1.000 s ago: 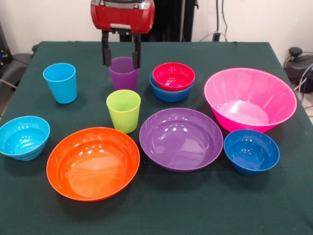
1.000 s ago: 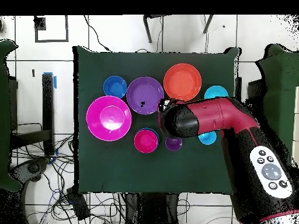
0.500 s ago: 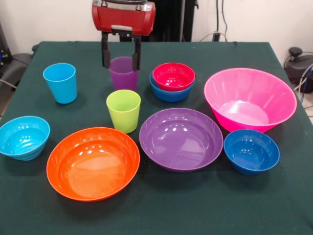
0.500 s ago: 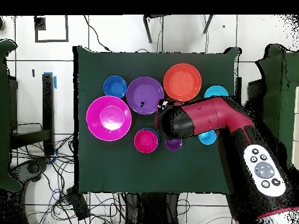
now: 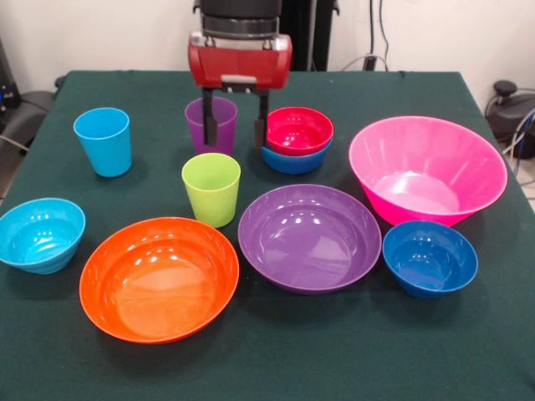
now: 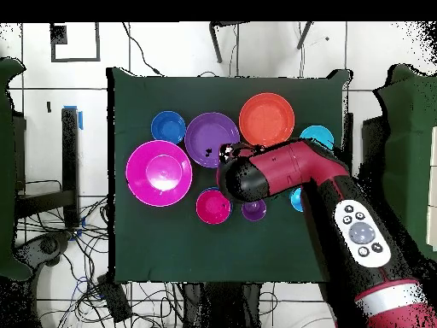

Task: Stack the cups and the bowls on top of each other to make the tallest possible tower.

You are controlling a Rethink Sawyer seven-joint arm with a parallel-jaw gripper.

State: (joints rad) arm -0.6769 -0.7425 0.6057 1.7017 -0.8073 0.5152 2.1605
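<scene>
My gripper (image 5: pixel 236 127) hangs open and empty. In the front view, the finger on the left is in front of the purple cup (image 5: pixel 196 125) and the one on the right is in the gap between that cup and the red bowl (image 5: pixel 297 130). The red bowl sits nested in a blue bowl (image 5: pixel 291 161). The lime green cup (image 5: pixel 211 189) stands just in front of the gripper, and the light blue cup (image 5: pixel 103 140) is at the far left. In the overhead view the arm's head (image 6: pixel 243 178) covers the gripper and the green cup, beside the red bowl (image 6: pixel 212 206) and the purple cup (image 6: pixel 253 210).
On the green table (image 5: pixel 75 368) lie a wide orange bowl (image 5: pixel 159 277), a wide purple bowl (image 5: pixel 309 236), a big pink bowl (image 5: pixel 426 167), a dark blue bowl (image 5: pixel 430 257) and a cyan bowl (image 5: pixel 40 234). Cables and furniture surround the table.
The gripper has moved right, from straddling the purple cup toward the red bowl, and hangs lower. It is still open. No cup or bowl has moved.
</scene>
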